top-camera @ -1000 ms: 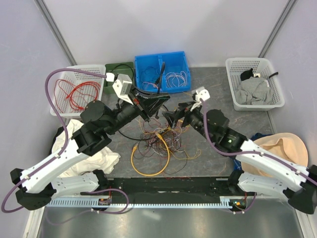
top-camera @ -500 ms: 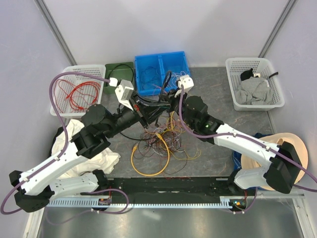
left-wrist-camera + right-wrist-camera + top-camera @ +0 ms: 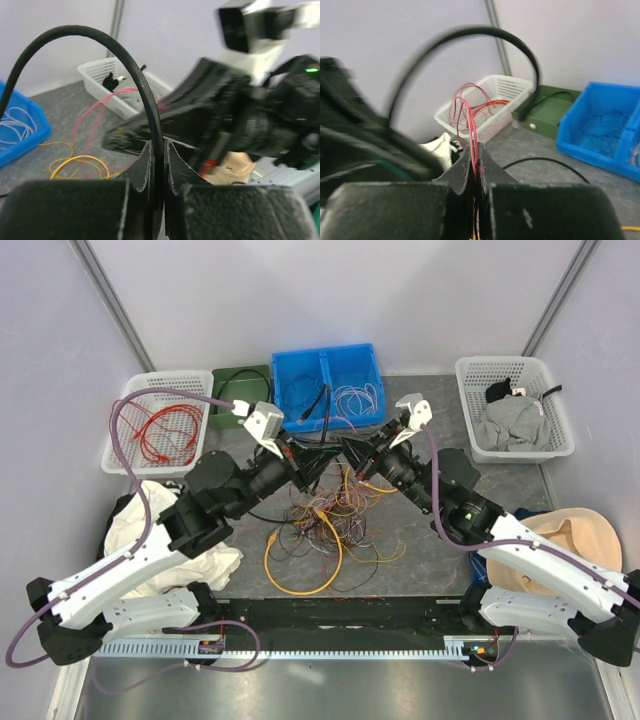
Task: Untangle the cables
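Top external view: on the grey worktop (image 3: 440, 405) the cables (image 3: 325, 520) lie heaped mid-surface, beneath the claws. Just behind them a blue bin (image 3: 325, 349) crowds any pull away. Above the heap, the left claw (image 3: 159, 150) pinches the black cable (image 3: 70, 29) and the right claw (image 3: 474, 155) pinches red strands (image 3: 469, 125). The claws nearly touch, so pulling apart could tighten knots or knock them together.

Pale lilac walls (image 3: 330, 290) with grey metal corner posts (image 3: 112, 300) enclose a mottled grey tabletop (image 3: 440, 390)
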